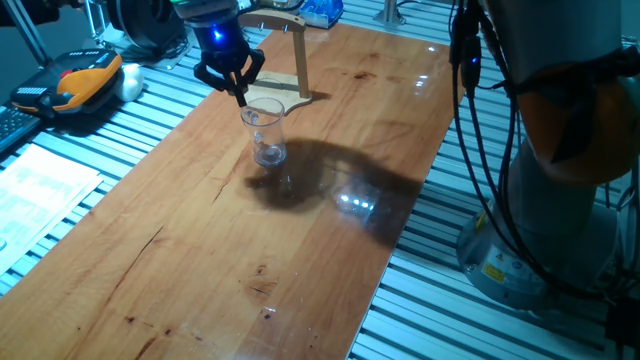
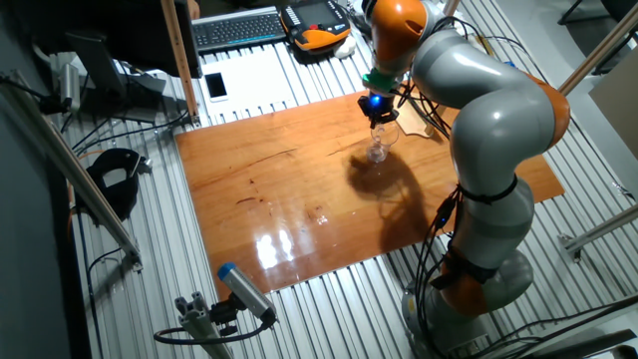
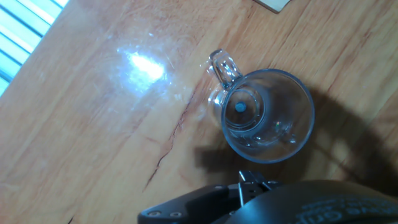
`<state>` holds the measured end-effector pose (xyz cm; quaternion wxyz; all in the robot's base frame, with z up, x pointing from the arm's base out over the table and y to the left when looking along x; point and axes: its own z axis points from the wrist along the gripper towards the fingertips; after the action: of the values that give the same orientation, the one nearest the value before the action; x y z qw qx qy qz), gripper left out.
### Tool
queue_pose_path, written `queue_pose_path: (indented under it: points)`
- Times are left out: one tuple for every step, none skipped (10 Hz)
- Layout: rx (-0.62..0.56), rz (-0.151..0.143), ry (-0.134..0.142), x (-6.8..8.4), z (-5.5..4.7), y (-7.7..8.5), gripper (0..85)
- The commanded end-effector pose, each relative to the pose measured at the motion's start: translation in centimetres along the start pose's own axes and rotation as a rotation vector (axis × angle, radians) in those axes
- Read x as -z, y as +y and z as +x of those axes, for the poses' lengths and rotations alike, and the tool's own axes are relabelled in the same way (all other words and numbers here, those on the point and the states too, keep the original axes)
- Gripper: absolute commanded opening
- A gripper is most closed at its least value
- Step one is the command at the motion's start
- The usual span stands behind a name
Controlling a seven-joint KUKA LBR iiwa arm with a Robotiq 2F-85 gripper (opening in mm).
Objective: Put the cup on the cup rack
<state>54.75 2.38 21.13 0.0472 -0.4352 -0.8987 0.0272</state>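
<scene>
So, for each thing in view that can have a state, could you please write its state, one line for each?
cup: upright on the table, empty, handle free, not gripped.
cup rack: standing upright behind the cup, nothing hanging on its arm.
tool: just above the cup's rim, holding nothing; shut.

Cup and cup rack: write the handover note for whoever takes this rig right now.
Gripper: just above the cup's rim; the jaws are shut, and no grasp shows.
Cup: upright on the wooden table, empty, handle to one side in the hand view.
Cup rack: standing at the table's far end, beyond the cup, nothing on it.
Done: approach only.
Left: grasp, lift, place the cup on the rack.
</scene>
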Motion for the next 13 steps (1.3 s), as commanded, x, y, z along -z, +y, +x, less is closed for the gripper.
queue_pose_path:
  points:
    - [-0.008, -0.002, 0.008, 0.0, 0.0, 0.0, 0.0]
    - [-0.020, -0.003, 0.011, 0.0, 0.0, 0.0, 0.0]
    - [-0.059, -0.005, 0.017, 0.0, 0.0, 0.1, 0.0]
    - [-0.089, -0.011, 0.022, -0.1, -0.1, 0.4, 0.0]
    - [-0.115, -0.009, 0.015, -0.2, 0.0, 0.7, 0.0]
    - [-0.128, -0.002, 0.000, -0.4, -0.2, 0.8, 0.0]
    - [-0.142, 0.012, -0.018, -0.6, -0.5, 1.0, 0.0]
    - [-0.154, 0.050, -0.038, -0.7, -0.8, 1.1, 0.0]
    - [-0.169, 0.075, -0.036, -0.8, -0.9, 1.0, 0.0]
    - [-0.183, 0.083, -0.029, -0.8, -1.0, 0.9, 0.0]
    - [-0.200, 0.089, -0.014, -0.9, -1.0, 1.0, 0.0]
    - [-0.210, 0.092, -0.016, -1.0, -1.1, 1.1, 0.0]
    - [-0.214, 0.091, -0.018, -1.1, -1.3, 1.2, 0.0]
